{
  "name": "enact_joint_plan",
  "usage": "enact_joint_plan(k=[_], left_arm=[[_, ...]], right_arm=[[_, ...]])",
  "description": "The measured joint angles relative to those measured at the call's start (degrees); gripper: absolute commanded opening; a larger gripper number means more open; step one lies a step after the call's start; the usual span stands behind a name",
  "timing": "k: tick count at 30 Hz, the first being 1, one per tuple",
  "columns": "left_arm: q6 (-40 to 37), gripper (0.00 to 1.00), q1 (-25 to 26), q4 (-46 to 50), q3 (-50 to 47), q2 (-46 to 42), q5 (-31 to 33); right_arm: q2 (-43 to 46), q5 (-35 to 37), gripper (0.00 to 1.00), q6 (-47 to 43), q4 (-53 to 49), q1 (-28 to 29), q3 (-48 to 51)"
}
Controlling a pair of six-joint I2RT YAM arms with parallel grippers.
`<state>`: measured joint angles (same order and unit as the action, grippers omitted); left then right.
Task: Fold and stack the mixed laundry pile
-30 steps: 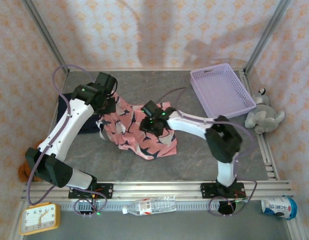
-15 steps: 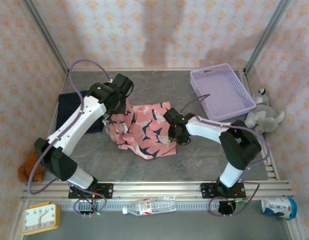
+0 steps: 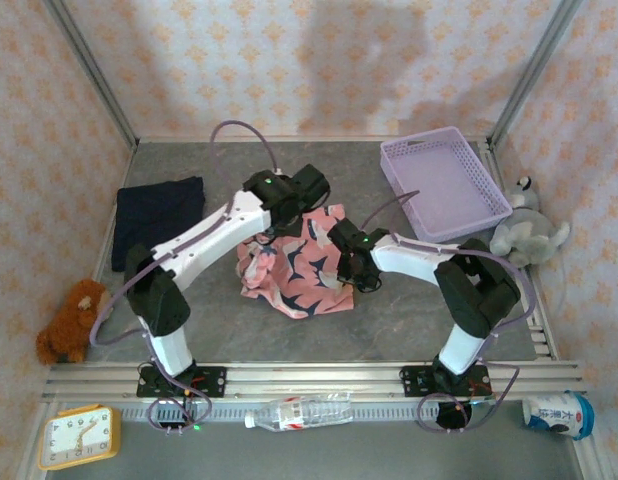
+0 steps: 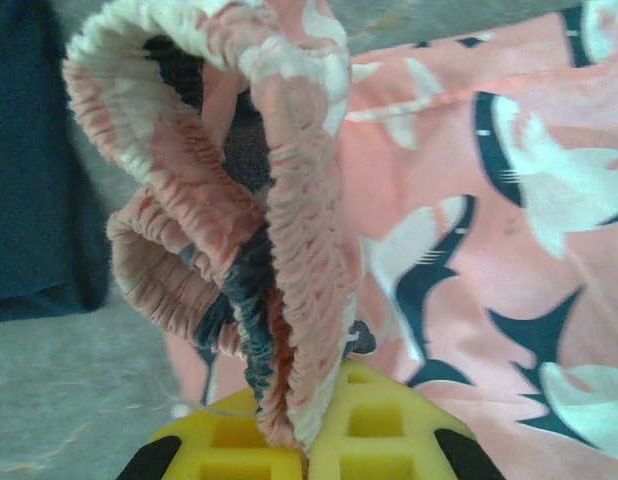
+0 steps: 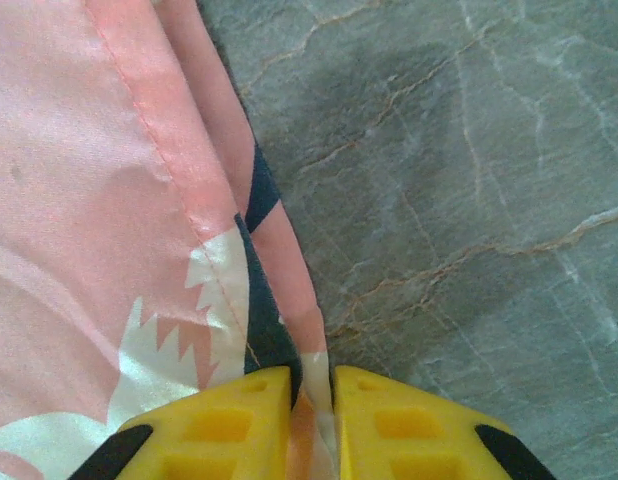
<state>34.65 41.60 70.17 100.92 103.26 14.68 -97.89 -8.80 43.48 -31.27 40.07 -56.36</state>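
Observation:
The salmon-pink shark-print cloth (image 3: 294, 265) lies bunched at the table's middle. My left gripper (image 3: 301, 195) is over its far edge, shut on the cloth's gathered elastic band (image 4: 299, 250), which rises in a ruffled loop from between the yellow fingers (image 4: 374, 430). My right gripper (image 3: 346, 250) sits at the cloth's right edge, shut on a thin hem (image 5: 309, 400) of the same cloth. The dark navy cloth (image 3: 157, 218) lies flat at the far left, apart from both grippers; its edge (image 4: 29, 170) shows in the left wrist view.
A lavender basket (image 3: 444, 182) stands at the back right, with a grey plush toy (image 3: 527, 230) beside it. A brown teddy (image 3: 67, 320) lies at the left edge. Bare grey table (image 5: 469, 180) spreads right of the pink cloth.
My left gripper has swung right from beside the navy cloth to the pink cloth's far edge, carrying the band. The pink cloth has bunched narrower and the navy cloth is uncovered.

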Motion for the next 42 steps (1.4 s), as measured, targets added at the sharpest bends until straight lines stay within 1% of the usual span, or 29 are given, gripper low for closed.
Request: enact_joint_plan(k=[2,3,5,6,7,8,9,10,11,12,13,15,17,19,21,22,24,25,27,28,31,35,36,37,42], left_arm=[[1.5,0.0,1.2,-0.9,2.0,2.7,-2.1],[2.3,0.03,1.7,-1.5,3.1,4.1,-3.6],[3.8,0.03,2.4,-2.8,4.9,6.6,-6.7],[4.6,0.05,2.7,-3.4,5.8,7.9,-8.5],[5.3,0.1,3.0,-4.1,6.4,8.9,-9.9],[6.0,0.21,3.0,-4.2,6.4,9.4,-11.1],[6.7,0.34,2.8,-4.5,6.5,9.6,-13.0],[7.5,0.43,2.7,-4.7,6.8,9.6,-14.2],[8.1,0.57,2.6,-4.0,7.0,9.6,-14.4],[8.2,0.63,2.2,-2.9,7.3,9.6,-14.3],[8.3,0.66,1.7,-1.9,7.7,9.6,-14.3],[8.4,0.67,1.0,-0.9,8.2,9.5,-14.3],[8.3,0.68,0.7,-1.0,8.2,8.5,-14.5],[8.3,0.68,0.2,-1.9,8.2,6.3,-15.6],[8.2,0.69,-0.5,-3.8,7.9,2.9,-16.6],[7.9,0.71,-1.0,-4.8,7.3,0.5,-16.9],[7.4,0.72,-2.8,-6.5,5.0,-4.9,-17.1],[7.3,0.71,-3.9,-7.4,3.2,-7.8,-17.0],[6.8,0.69,-6.2,-9.2,-1.4,-13.4,-17.0],[6.6,0.65,-7.4,-10.0,-4.2,-16.0,-17.0],[5.9,0.45,-9.4,-13.0,-13.6,-21.2,-17.3],[5.3,0.22,-9.4,-17.2,-24.2,-22.2,-19.8],[5.2,0.06,-9.4,-18.7,-26.7,-22.1,-20.7],[5.3,0.0,-9.4,-19.9,-28.9,-22.0,-21.7],[4.2,0.0,-9.4,-25.3,-35.0,-19.1,-24.8]], right_arm=[[0.2,0.0,0.18,0.0,0.4,0.0,0.4],[0.3,0.0,0.18,0.0,0.7,0.0,0.6],[0.6,0.0,0.18,0.0,1.1,0.0,0.9],[0.7,0.0,0.18,0.0,1.3,0.0,1.1],[0.8,-0.3,0.18,0.1,1.5,-0.1,1.3],[1.0,-0.5,0.18,0.2,1.7,-0.4,1.6],[1.1,-1.0,0.19,0.3,1.9,-0.8,1.8],[1.2,-1.3,0.21,0.4,2.0,-0.9,1.8],[1.4,-1.6,0.24,0.5,2.2,-1.1,2.0],[1.6,-2.1,0.27,0.7,2.6,-1.3,2.3],[1.7,-2.6,0.31,0.8,3.1,-1.5,2.5],[1.9,-3.0,0.41,0.8,3.7,-1.5,2.5],[2.4,-2.6,0.46,0.7,4.0,-1.3,2.5],[3.5,-0.8,0.52,0.3,2.4,-1.1,2.5],[5.7,1.0,0.54,-0.2,0.1,-0.9,2.5],[7.6,1.9,0.54,-0.6,-1.4,-0.9,2.5],[11.7,3.5,0.54,-1.5,-4.5,-0.9,1.9],[13.7,4.3,0.53,-2.1,-6.4,-0.9,1.0],[16.1,4.8,0.48,-3.3,-9.3,-0.9,-2.0],[16.7,4.7,0.44,-4.0,-10.2,-0.9,-3.8],[16.3,3.7,0.39,-5.1,-10.5,-0.6,-8.3],[12.7,0.6,0.33,-4.7,-8.1,1.0,-11.4],[11.0,-0.6,0.32,-4.3,-6.7,1.5,-11.8],[9.2,-1.8,0.31,-3.8,-5.2,1.9,-12.0],[0.3,-5.4,0.26,-1.0,1.2,2.8,-12.0]])
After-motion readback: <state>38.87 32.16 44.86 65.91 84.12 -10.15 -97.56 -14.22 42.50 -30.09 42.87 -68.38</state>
